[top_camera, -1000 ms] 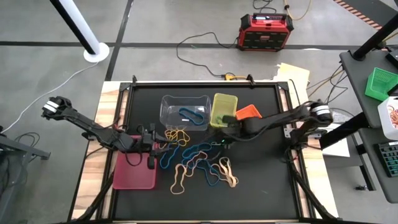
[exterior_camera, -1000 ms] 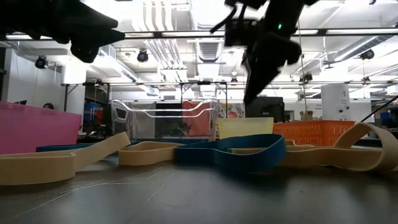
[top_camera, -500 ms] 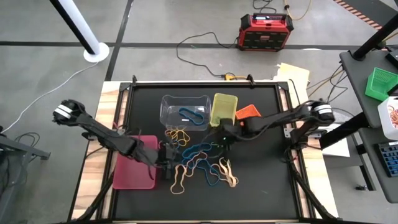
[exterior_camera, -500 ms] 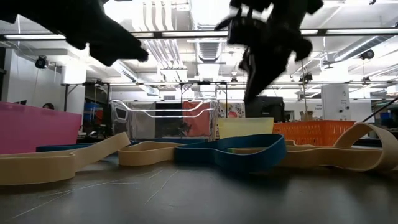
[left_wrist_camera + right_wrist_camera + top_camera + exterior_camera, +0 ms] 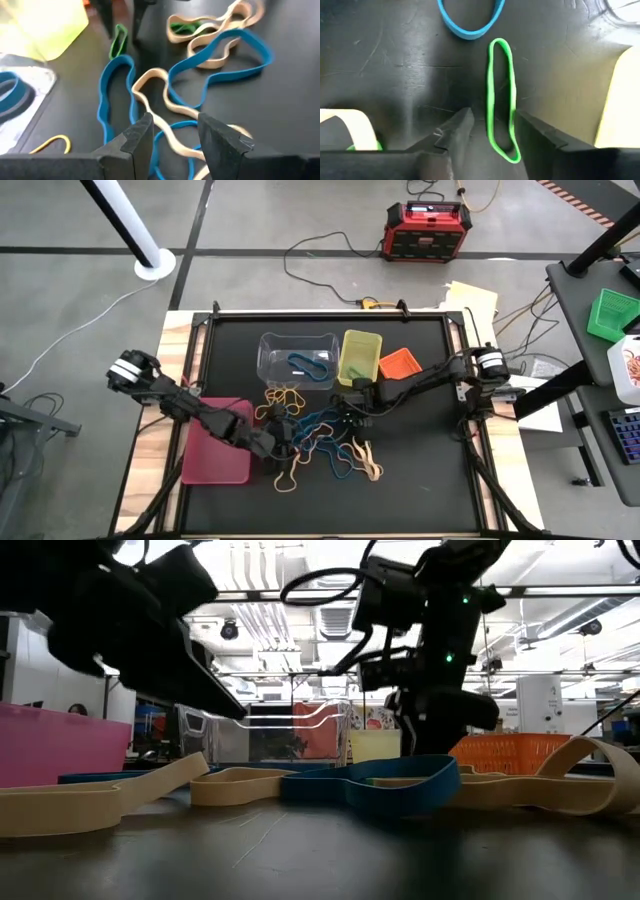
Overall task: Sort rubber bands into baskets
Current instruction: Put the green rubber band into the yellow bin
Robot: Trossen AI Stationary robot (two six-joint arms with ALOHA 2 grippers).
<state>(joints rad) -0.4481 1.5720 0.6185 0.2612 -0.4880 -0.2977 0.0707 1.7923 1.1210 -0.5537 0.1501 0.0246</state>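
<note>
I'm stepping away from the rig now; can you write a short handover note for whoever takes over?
Left gripper: open, low over the tangle of blue and tan bands, holding nothing.
Right gripper: open, straddling a green band lying beside the yellow-green bin.
Done: blue bands lie in the clear tub.
Left: the pile on the mat, including yellow bands; the orange bin and pink tray look empty.

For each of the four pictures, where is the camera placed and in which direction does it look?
High view: overhead, straight down; both arms, clear tub.
Low view: table height, level into the room; arms enter from above.
Left wrist view: over the left gripper, open, above blue bands.
Right wrist view: over the right gripper, open, above the green band.
Both wrist views share the green band.
</note>
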